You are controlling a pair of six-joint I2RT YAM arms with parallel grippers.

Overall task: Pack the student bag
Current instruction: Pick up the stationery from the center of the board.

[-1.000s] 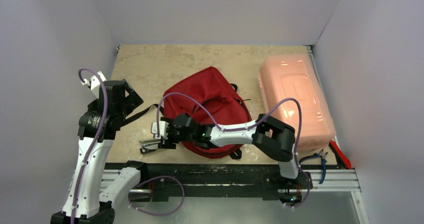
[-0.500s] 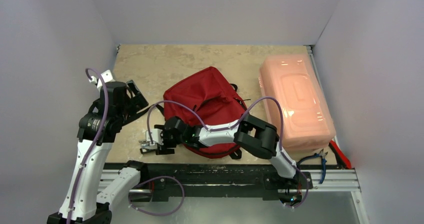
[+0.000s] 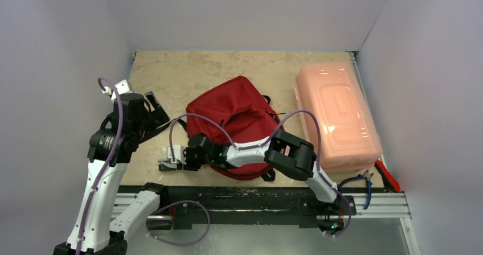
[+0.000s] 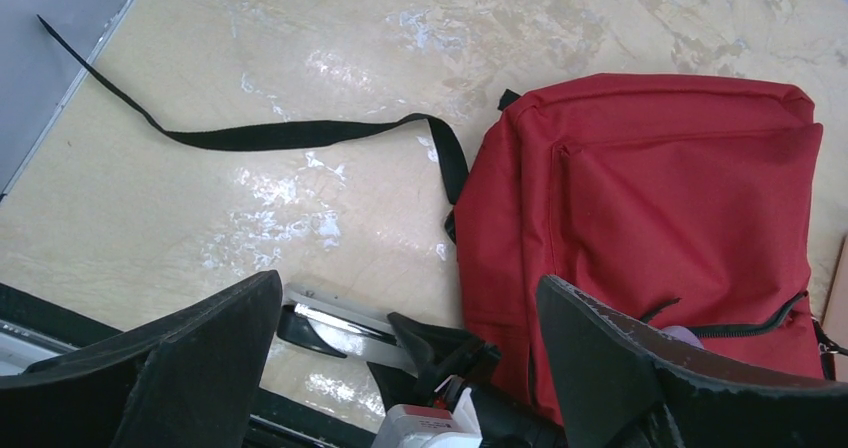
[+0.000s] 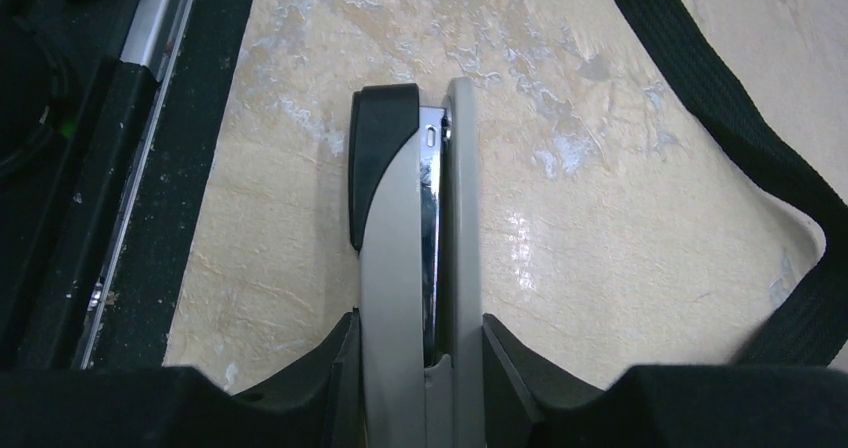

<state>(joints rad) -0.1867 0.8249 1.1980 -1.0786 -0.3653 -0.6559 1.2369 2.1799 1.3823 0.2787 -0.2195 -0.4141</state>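
The student bag (image 3: 239,115), dark red with black zippers, lies flat mid-table and fills the right of the left wrist view (image 4: 650,218). A grey and black stapler (image 3: 167,165) lies on the table by the bag's near left corner. My right gripper (image 3: 177,164) reaches left across the bag's front edge. In the right wrist view both fingers press the stapler (image 5: 410,248) from either side, so this gripper (image 5: 415,333) is shut on it. My left gripper (image 3: 154,110) hangs open above the table left of the bag, its jaws wide with nothing between them (image 4: 405,283).
A pale pink plastic box (image 3: 336,115) stands at the right. One of the bag's black straps (image 4: 290,133) trails across the table to the left. Blue-handled pliers (image 3: 361,181) and a red tool (image 3: 387,175) lie near the black front rail (image 3: 256,201).
My right gripper moved down to the stapler and closed on it. The left arm swung slightly toward the bag and has held still since.
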